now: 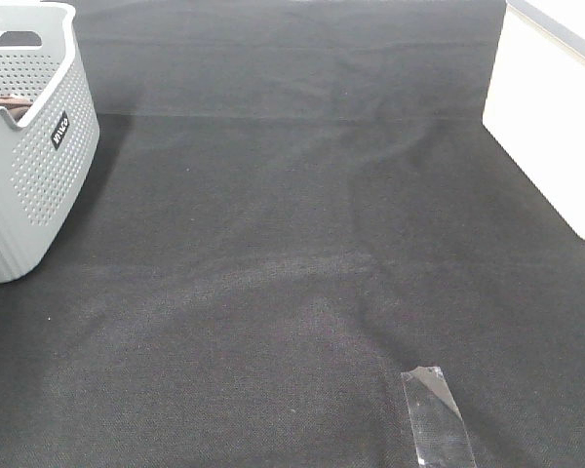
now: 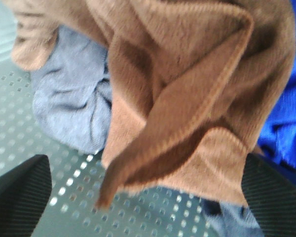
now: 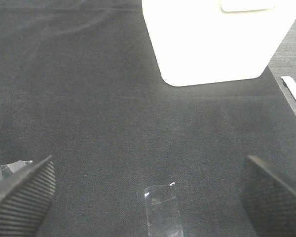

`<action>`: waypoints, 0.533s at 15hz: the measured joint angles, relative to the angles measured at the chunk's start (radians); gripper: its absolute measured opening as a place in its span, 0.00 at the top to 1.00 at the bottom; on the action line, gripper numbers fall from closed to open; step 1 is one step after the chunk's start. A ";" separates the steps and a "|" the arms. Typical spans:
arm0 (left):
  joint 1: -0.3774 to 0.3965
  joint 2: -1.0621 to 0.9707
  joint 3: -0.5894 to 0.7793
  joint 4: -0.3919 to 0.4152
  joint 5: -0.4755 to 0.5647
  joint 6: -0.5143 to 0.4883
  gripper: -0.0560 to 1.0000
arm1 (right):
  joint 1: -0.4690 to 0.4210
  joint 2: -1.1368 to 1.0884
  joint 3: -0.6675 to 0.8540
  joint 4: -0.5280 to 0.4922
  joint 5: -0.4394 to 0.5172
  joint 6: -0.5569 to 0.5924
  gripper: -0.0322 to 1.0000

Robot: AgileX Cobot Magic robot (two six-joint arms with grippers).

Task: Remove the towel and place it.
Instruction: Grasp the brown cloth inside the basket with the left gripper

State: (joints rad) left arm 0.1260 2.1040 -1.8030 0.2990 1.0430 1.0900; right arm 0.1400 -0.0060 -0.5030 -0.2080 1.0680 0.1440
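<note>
The brown terry towel (image 2: 187, 94) lies crumpled in the grey perforated basket (image 2: 19, 123) and fills most of the left wrist view. In the exterior high view only a sliver of the towel (image 1: 5, 105) shows over the rim of the basket (image 1: 29, 166) at the far left. My left gripper (image 2: 148, 207) is open just above the towel's folded edge, one finger (image 2: 19, 197) on each side, holding nothing. My right gripper (image 3: 148, 202) is open and empty above the black table cloth. Neither gripper shows in the exterior high view.
A grey cloth (image 2: 74, 103) and a blue fabric item (image 2: 283, 128) lie beside and under the towel in the basket. A white box (image 1: 556, 117) stands at the right edge of the table. A strip of clear tape (image 1: 437, 414) lies on the cloth (image 1: 292, 244) near the front.
</note>
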 joint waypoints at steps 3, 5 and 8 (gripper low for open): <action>0.000 0.034 0.000 -0.030 -0.014 0.000 0.02 | 0.000 0.000 0.000 0.000 0.000 0.000 0.04; 0.000 0.035 0.000 -0.036 -0.015 0.000 0.11 | 0.000 0.000 0.000 0.000 0.000 0.000 0.04; 0.000 0.035 -0.017 -0.021 -0.012 -0.002 0.64 | 0.000 0.000 0.000 0.000 0.000 0.000 0.04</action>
State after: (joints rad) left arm 0.1260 2.1390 -1.8200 0.2780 1.0310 1.0880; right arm 0.1400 -0.0060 -0.5030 -0.2080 1.0680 0.1440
